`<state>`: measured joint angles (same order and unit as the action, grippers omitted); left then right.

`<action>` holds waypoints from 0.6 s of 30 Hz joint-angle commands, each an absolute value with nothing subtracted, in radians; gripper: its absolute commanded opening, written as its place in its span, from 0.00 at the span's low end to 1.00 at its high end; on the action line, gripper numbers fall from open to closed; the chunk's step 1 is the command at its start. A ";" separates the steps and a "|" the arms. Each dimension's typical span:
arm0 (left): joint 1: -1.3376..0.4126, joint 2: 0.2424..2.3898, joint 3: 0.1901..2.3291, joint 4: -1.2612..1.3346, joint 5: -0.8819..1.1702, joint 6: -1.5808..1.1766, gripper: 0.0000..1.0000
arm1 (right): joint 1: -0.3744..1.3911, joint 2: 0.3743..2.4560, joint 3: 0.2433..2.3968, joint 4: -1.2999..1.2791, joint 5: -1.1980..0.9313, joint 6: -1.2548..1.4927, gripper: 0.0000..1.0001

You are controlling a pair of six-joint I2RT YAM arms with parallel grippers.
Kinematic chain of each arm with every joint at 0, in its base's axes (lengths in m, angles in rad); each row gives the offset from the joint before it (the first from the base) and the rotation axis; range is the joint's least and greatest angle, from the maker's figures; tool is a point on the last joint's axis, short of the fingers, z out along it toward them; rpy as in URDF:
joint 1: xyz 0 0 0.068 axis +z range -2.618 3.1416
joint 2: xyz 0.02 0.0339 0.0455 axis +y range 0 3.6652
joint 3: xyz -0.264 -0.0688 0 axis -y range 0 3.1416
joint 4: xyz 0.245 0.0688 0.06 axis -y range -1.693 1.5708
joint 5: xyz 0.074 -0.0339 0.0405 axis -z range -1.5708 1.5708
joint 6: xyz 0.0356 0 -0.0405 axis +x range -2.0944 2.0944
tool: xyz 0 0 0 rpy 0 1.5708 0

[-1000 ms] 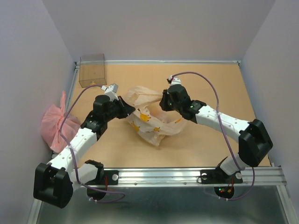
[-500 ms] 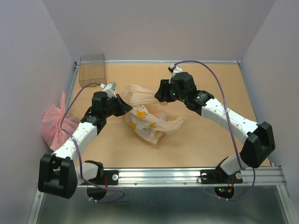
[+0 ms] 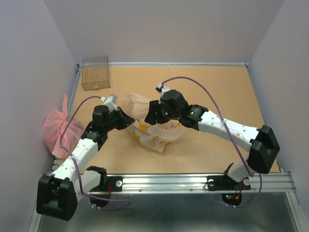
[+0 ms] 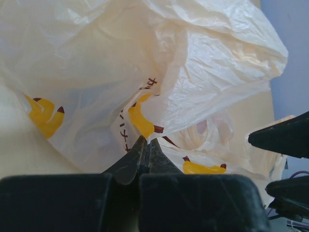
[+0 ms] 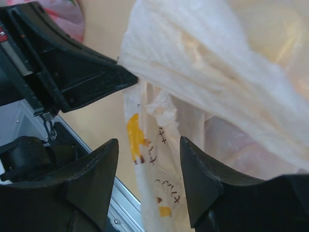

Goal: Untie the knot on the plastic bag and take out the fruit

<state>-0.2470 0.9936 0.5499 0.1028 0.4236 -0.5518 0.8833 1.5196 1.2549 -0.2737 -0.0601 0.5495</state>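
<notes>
The pale peach plastic bag with yellow marks lies crumpled mid-table. My left gripper is at its left edge, and in the left wrist view it is shut on a fold of the bag's film. My right gripper is open over the bag's top left. In the right wrist view the bag's film hangs between its spread fingers. A small crumpled twist shows there; I cannot tell whether it is the knot. The fruit is hidden apart from a faint orange glow.
A pink crinkled bag sits off the table's left edge. A clear brown box stands at the back left corner. Walls close in on three sides, and a metal rail runs along the near edge.
My right gripper has swung left and nearer and slightly up, over the bag's top beside the left gripper. The left gripper has drawn slightly nearer, still holding the film. The bag is more bunched.
</notes>
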 commanded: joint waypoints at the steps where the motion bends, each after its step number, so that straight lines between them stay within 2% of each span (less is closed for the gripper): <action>1: -0.252 0.931 0.496 0.064 0.410 -0.551 0.00 | 0.882 1.557 1.216 -0.258 -0.049 0.600 0.59; 4: -0.252 0.916 0.479 0.054 0.413 -0.548 0.00 | 0.888 1.603 1.244 -0.253 -0.025 0.597 0.59; 11: -0.253 0.911 0.500 0.060 0.416 -0.555 0.00 | 0.899 1.732 1.363 -0.241 -0.032 0.569 0.71; 18: -0.256 0.930 0.515 0.080 0.423 -0.563 0.00 | 0.923 1.821 1.433 -0.235 -0.028 0.561 0.71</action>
